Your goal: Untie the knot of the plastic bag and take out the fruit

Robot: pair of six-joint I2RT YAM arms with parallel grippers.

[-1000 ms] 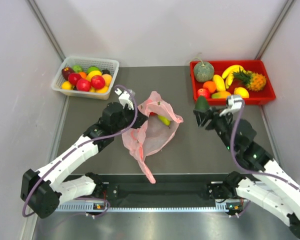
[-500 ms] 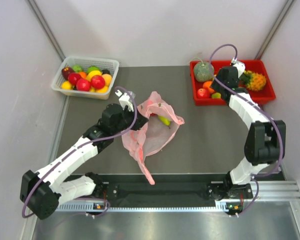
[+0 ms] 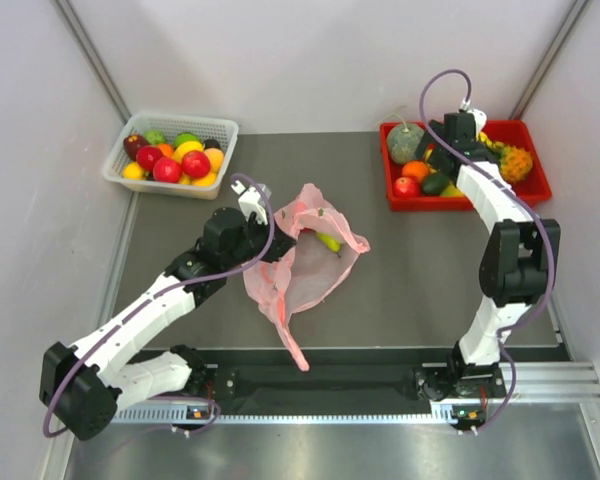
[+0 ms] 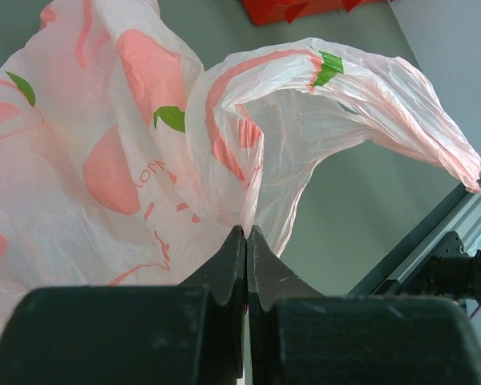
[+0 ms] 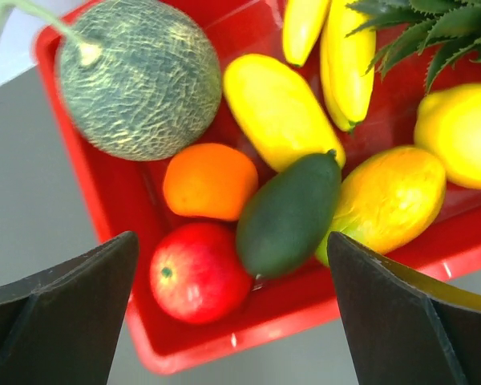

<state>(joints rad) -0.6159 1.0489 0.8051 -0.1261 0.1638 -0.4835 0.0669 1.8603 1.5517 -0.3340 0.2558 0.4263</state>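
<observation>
Well left of the red tray (image 3: 410, 205), we kept the left gripper (image 4: 246, 241), jaws pinched on the plastic bag (image 3: 305, 265), a yellow-green fruit (image 3: 328, 241) inside. Above the tray we had just spread the jaws of the right gripper (image 5: 231, 237): the avocado (image 5: 289, 215) lay delivered, another fruit remaining

Robot lab test cell: plain white panel walls (image 3: 330, 60), grey table (image 3: 410, 270), alu rail (image 3: 330, 412) at near edge w/ left arm (image 3: 150, 310) & right arm (image 3: 505, 260) bolted on.

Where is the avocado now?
Right wrist view: the avocado lies in the red tray, far right of the table, between the red apple and a yellow-orange fruit.
</observation>
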